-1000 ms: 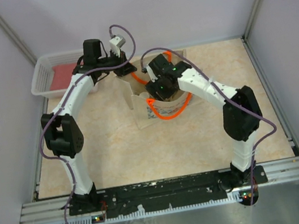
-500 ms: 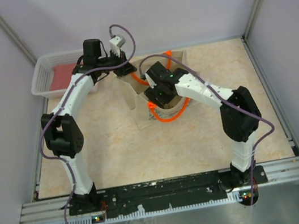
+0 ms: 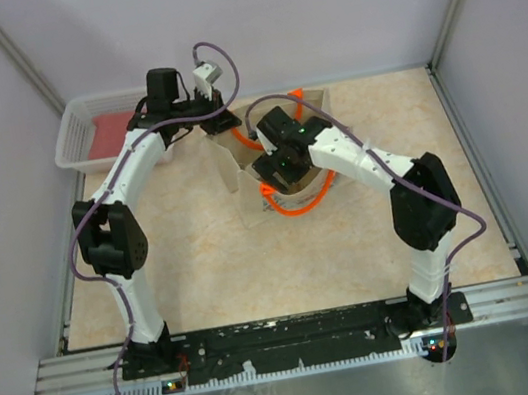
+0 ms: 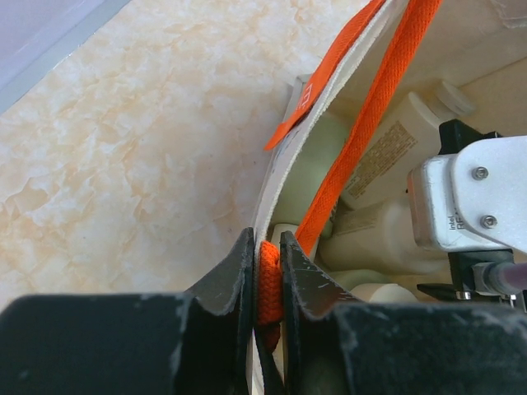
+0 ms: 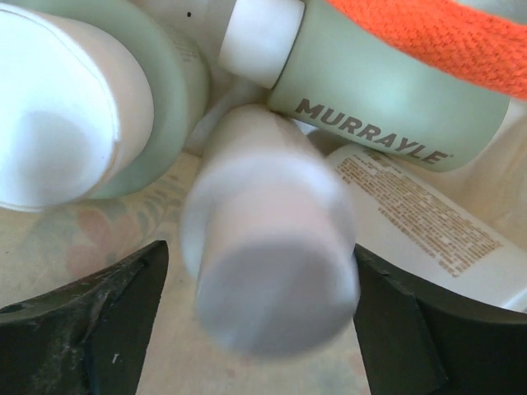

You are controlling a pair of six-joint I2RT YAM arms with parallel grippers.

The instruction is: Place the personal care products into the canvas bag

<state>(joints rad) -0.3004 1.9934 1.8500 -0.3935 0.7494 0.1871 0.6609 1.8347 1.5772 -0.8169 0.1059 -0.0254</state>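
On the table (image 3: 205,268), toward the back, the canvas bag (image 3: 248,195) sits with both arms working at its mouth. My left gripper (image 4: 265,247) is clamped shut on the bag's rim and the orange handle (image 4: 362,148), holding the opening apart. My right gripper (image 5: 259,255) is down inside the bag, jaws spread wide with a bottle (image 5: 263,197) between them. That bottle is blurred and doesn't look pinched, so I'd call this the drop-off step.

Under it I can see a green bottle (image 5: 387,90) with lettering on it, another green one (image 5: 165,90) cap toward the camera, and a cream bottle (image 5: 428,230) with a printed label. That makes four in the bag by my count, so this looks like the last one.

Next I'd lift the right arm straight up without snagging the handle loop, and only then let go with the left.
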